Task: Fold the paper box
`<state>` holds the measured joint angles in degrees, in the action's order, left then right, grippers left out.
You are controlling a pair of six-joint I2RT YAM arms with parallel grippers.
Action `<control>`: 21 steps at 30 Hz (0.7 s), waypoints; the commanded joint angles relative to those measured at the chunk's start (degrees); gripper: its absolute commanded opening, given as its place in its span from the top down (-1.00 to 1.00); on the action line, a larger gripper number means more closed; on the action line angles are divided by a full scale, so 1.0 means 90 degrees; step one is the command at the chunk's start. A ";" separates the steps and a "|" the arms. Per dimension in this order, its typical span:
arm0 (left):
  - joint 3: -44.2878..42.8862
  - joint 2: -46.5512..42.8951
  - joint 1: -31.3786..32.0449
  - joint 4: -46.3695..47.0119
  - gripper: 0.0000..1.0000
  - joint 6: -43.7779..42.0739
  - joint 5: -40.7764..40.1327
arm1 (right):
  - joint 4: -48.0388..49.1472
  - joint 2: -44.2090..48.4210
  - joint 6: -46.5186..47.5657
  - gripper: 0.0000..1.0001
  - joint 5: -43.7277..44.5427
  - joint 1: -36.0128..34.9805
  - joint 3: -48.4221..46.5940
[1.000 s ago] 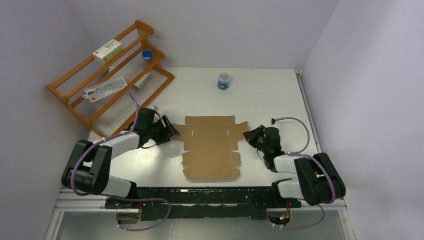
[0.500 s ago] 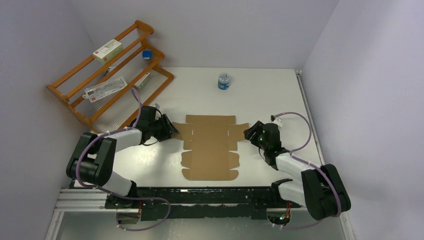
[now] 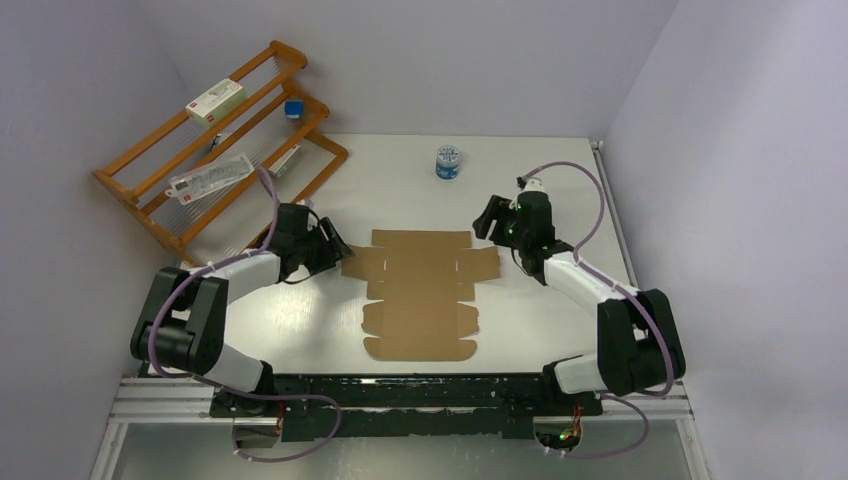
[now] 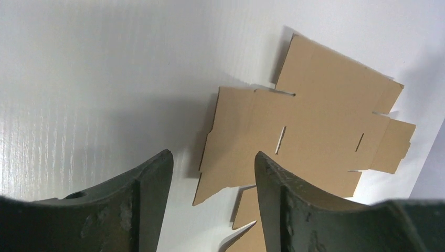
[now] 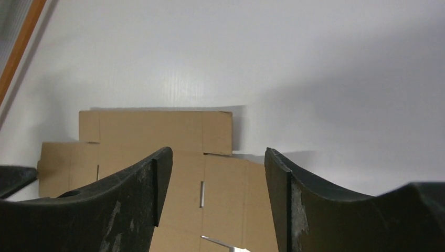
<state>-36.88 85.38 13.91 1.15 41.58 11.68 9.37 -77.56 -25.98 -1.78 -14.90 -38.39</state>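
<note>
**top and wrist views.** the paper box (image 3: 422, 295) lay unfolded and flat on the surface (image 3: 560, 190), between the two arms and touched by neither. its run of main panels extended from the near edge toward the far wall, and this was taken as the long axis. short side flaps projected left and right from the far half.

the left end effector (image 3: 337, 256) was set low, just beside the outer edge of the left side flap, so that the sheet lay to its right. its jaws were parted and nothing was held between them, as the left wrist view confirmed.

the right end effector (image 3: 487, 222) was placed by the far right corner of the sheet. its jaws were likewise apart and empty, and the sheet lay to its left and back toward the arm bases.

the left arm was judged slightly the nearer to a flap edge. no panel was raised, so folding was judged not yet begun.
</note>
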 commanded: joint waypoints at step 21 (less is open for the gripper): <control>-0.3239 0.2337 0.0095 -0.1187 -0.33 -0.1090 0.1551 | 0.0187 -0.2860 0.0037 -0.31 -0.2926 0.0694 -0.1386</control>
<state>-64.07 104.31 14.46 -7.66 33.54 20.43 7.40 -100.73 -23.79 -21.54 -10.17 -50.78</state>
